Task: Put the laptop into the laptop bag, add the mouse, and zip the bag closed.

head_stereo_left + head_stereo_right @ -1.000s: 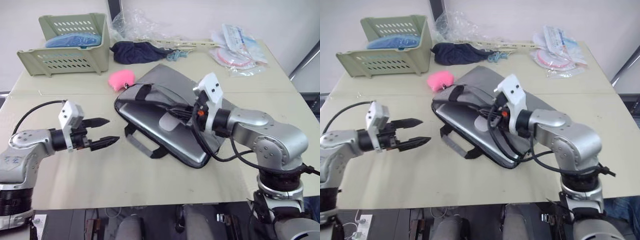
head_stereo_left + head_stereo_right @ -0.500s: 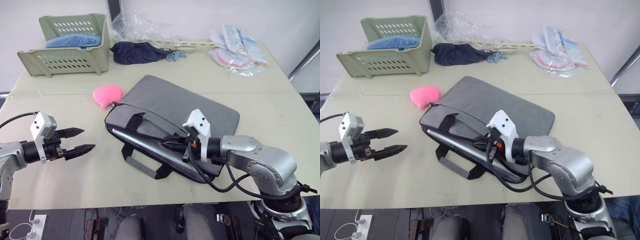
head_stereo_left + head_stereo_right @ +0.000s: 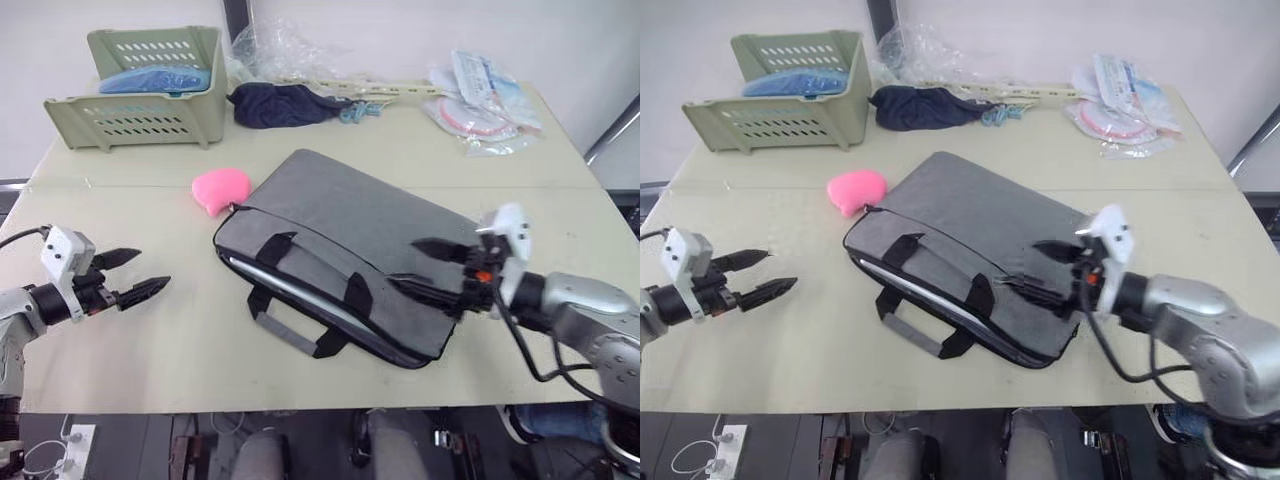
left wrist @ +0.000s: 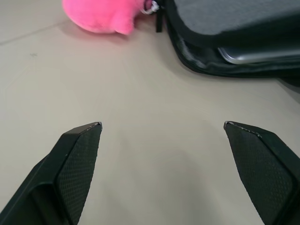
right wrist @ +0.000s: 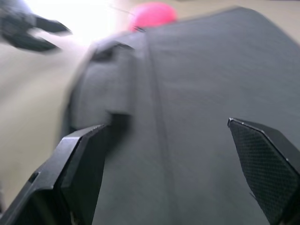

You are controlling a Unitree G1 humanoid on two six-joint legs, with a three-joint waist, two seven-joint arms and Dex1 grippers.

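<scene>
The grey laptop bag (image 3: 350,235) lies flat in the middle of the table, its black handles (image 3: 300,335) toward the front. Along its unzipped front edge a strip of the silver laptop (image 3: 285,292) shows inside, also seen as a silver edge (image 4: 262,54) in the left wrist view. The mouse is hidden. My right gripper (image 3: 402,263) is open, hovering over the bag's right end with nothing between its fingers. My left gripper (image 3: 154,267) is open above bare table, well left of the bag.
A pink plush toy (image 3: 220,187) sits beside the bag's back left corner. At the back stand a green basket (image 3: 135,75), a dark cloth (image 3: 280,103) and plastic packets (image 3: 480,95). Bare table lies between my left gripper and the bag.
My right gripper has opened and drawn back to the right, out of the bag's mouth. The bag's top flap has dropped flat. My left gripper has pulled back to the left.
</scene>
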